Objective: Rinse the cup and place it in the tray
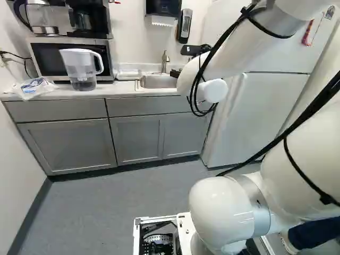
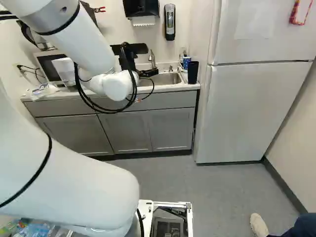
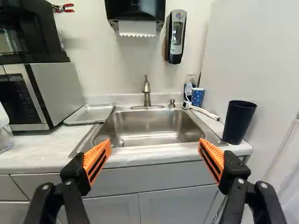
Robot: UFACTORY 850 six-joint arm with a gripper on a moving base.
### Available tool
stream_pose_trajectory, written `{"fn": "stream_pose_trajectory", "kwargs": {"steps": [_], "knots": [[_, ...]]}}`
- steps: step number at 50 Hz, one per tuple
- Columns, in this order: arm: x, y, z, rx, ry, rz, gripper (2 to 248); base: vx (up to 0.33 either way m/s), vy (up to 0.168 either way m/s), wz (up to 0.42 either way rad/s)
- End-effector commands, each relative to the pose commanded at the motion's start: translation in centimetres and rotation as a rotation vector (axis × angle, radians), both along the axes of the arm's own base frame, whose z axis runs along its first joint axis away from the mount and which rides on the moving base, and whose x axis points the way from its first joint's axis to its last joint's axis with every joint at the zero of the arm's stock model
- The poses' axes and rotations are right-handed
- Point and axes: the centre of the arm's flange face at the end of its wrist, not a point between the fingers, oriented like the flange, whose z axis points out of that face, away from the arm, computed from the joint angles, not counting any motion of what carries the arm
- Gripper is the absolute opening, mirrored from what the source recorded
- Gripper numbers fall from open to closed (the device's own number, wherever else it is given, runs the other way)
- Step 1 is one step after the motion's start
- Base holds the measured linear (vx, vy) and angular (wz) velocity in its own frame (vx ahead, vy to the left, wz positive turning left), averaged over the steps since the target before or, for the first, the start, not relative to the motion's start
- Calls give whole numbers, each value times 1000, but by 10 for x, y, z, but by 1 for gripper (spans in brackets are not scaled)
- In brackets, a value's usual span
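Sink (image 3: 154, 122): metal, soft shine. Tray (image 3: 88, 114): metal, dull sheen. Faucet (image 3: 146, 97): metal, satin. Dark cup (image 3: 238, 122): smooth, apparently plastic. Towel (image 3: 137, 28): paper. Pitcher (image 1: 79, 66): clear plastic, glossy. Cabinet doors (image 3: 177, 205): smooth, matt.

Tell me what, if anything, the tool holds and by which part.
Nothing: the tool is open, and the dark cup stands on the counter beside the sink.
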Motion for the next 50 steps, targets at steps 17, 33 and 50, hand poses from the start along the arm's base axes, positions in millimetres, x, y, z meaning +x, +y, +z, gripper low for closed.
{"fn": "stream_pose_trajectory", "kwargs": {"steps": [17, 33, 50], "knots": [[8, 0, 15, 0, 0, 0, 247, 0, 0, 0], [15, 0, 29, 0, 3, 0, 247, 0, 0, 0], [23, 0, 45, 0, 2, 0, 247, 0, 0, 0]]}}
